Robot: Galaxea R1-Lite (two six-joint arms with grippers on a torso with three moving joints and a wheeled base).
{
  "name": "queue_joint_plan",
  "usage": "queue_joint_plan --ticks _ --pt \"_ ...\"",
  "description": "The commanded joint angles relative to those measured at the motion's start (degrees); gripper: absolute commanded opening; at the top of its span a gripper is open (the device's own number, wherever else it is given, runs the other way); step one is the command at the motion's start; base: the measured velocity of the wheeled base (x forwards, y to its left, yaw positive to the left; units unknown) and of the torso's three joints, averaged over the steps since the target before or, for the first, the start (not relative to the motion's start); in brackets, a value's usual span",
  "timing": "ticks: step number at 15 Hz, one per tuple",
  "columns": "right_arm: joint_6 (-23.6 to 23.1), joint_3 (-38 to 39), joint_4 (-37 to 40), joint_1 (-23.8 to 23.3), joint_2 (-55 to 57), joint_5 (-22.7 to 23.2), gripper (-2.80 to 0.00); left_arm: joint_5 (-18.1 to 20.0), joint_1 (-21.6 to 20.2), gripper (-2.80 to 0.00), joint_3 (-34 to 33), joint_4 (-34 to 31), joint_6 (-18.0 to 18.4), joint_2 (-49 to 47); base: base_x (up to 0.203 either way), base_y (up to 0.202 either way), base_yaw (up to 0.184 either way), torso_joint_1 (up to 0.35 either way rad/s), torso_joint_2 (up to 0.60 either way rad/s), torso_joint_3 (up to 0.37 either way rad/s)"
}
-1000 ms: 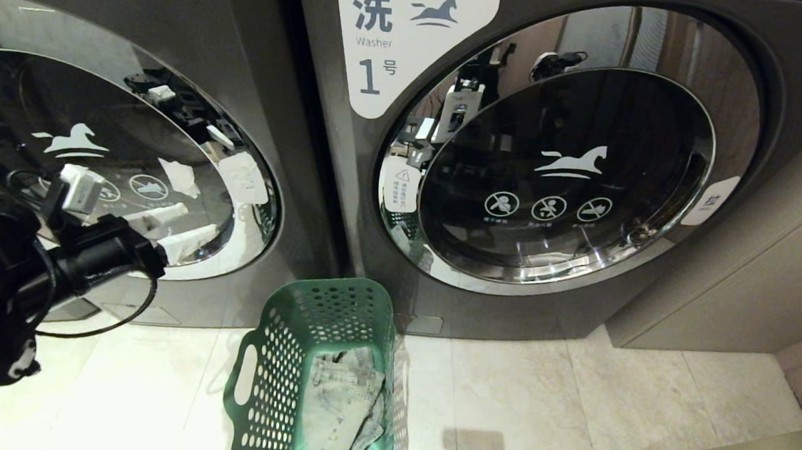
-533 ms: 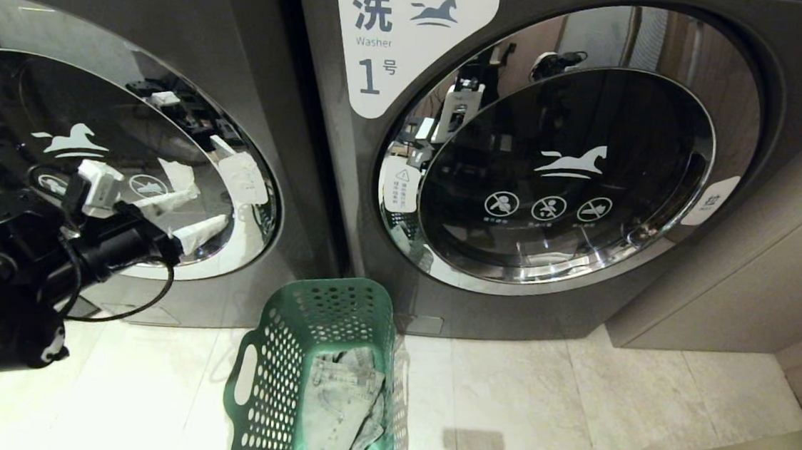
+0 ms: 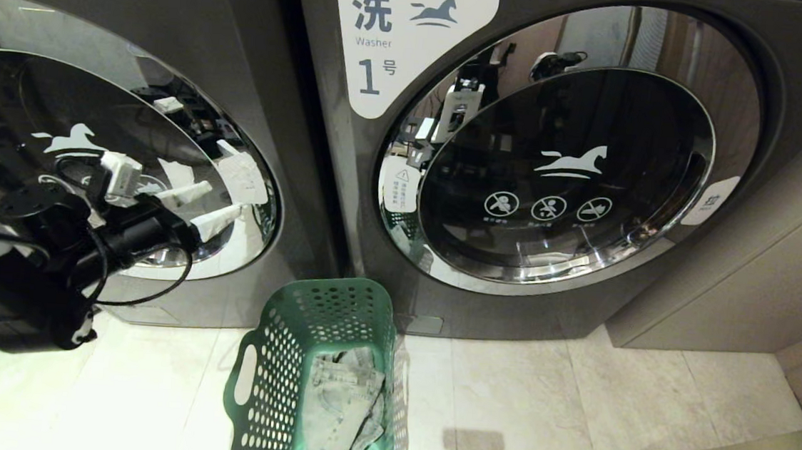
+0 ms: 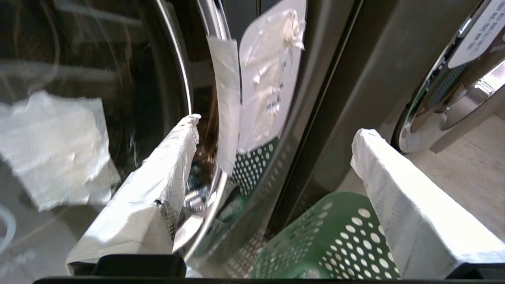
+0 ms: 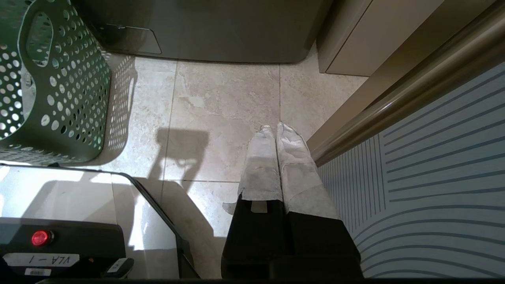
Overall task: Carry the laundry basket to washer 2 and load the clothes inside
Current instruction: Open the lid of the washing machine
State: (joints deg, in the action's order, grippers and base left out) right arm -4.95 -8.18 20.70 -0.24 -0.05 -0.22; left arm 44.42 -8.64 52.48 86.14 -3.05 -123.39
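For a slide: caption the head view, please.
Open left gripper reaches toward the left washer's door; the laundry basket of clothes waits on the floor.

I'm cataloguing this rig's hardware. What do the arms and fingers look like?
The left arm is black, with loose black cables looped beside it and a small white box on top. The left gripper has long tapered fingers wrapped in crinkled white tape. The right gripper has the same white-wrapped fingers on a black block body.
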Motion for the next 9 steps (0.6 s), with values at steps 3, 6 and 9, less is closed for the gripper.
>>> queue_joint_plan --ticks 3,6,9 --pt "-0.1 0.0 0.1 0.0 0.0 0.0 -2.80 -0.2 1.4 0.00 5.2 0.3 -0.3 -3.7 0.000 0.000 0.000 0.000 0.00 0.000" --pt "-0.1 0.0 0.1 0.0 0.0 0.0 -2.80 -0.7 1.6 0.00 6.6 0.3 -0.2 -4.8 0.000 0.000 0.000 0.000 0.00 0.000" --pt "-0.1 0.0 0.1 0.0 0.0 0.0 -2.80 -0.7 1.7 0.00 8.3 0.3 0.0 -5.8 0.000 0.000 0.000 0.000 0.00 0.000"
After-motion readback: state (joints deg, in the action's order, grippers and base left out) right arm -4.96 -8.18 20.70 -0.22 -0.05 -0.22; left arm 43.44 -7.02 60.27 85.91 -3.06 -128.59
